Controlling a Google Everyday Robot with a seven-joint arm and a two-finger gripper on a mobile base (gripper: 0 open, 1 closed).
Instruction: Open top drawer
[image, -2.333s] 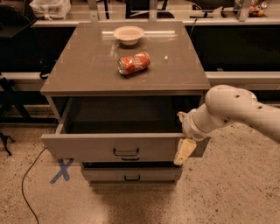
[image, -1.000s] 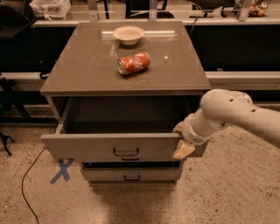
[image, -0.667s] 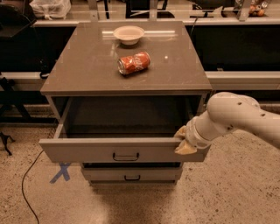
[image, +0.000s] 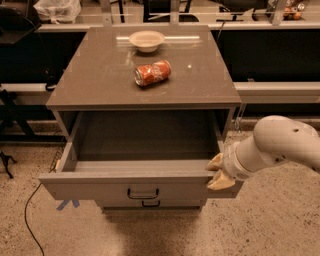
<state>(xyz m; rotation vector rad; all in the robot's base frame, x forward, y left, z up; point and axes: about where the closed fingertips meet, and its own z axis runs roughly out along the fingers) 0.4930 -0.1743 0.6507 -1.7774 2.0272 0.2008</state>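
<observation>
- Although pulled far out beneath the desk (image: 100, 75), the top drawer (image: 90, 189) hides most of the drawer below (image: 150, 205).
- Hand (image: 218, 172) pinches its front panel's right end; arm (image: 280, 145) cut off at right.

Counter (image: 100, 90): bowl (image: 146, 40) at far ctr, can (image: 152, 73) just nearer, on its side. Top drawer (image: 100, 187) pulled out below counter top; hand (image: 218, 173) at R end of drawer front.

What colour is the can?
Orange-red can, camera view; gripper at a front corner of the top drawer.
</observation>
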